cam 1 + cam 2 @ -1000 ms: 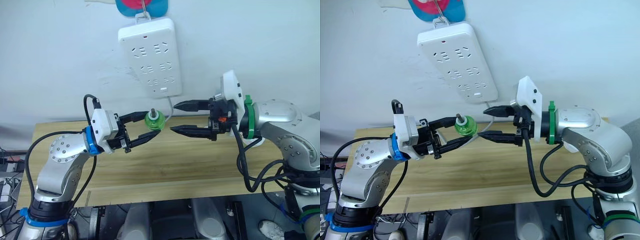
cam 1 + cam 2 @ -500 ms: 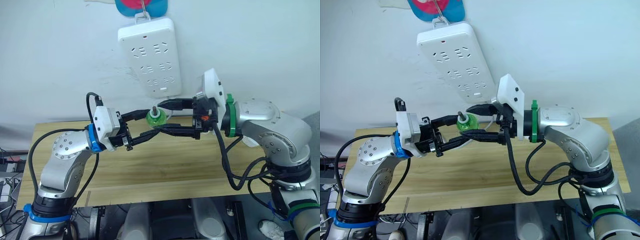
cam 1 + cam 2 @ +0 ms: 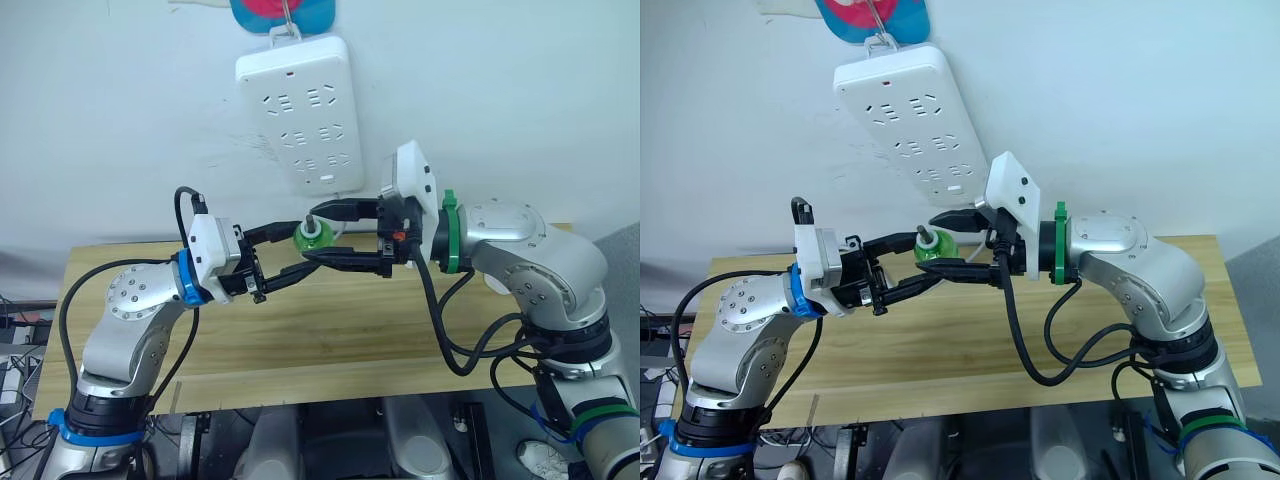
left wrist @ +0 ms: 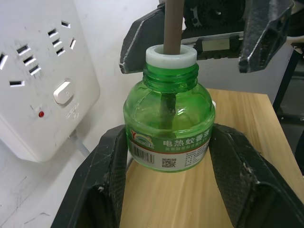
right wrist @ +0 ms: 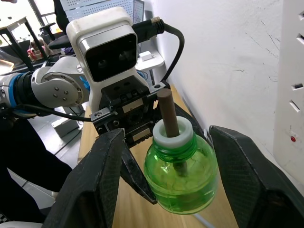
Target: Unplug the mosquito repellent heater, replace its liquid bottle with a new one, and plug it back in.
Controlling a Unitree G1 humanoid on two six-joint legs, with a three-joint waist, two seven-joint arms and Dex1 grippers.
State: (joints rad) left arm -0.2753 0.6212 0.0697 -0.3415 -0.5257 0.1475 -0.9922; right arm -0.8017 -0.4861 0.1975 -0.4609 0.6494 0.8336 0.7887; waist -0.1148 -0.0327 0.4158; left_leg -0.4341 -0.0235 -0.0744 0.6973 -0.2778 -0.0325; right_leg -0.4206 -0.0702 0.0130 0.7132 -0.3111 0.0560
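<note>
Green translucent plastic, the liquid bottle [image 4: 167, 130] was clamped at its belly by the left pincer [image 3: 288, 252], above the wooden worktop [image 3: 400, 320]. At three o'clock, the right pincer [image 3: 322, 236] stood agape around it. Light, slippery, brittle-wicked: the threaded neck seemed best gripped.

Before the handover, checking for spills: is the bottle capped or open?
Open: the green bottle has no cap; its bare brown wick sticks out of the white collar.
</note>
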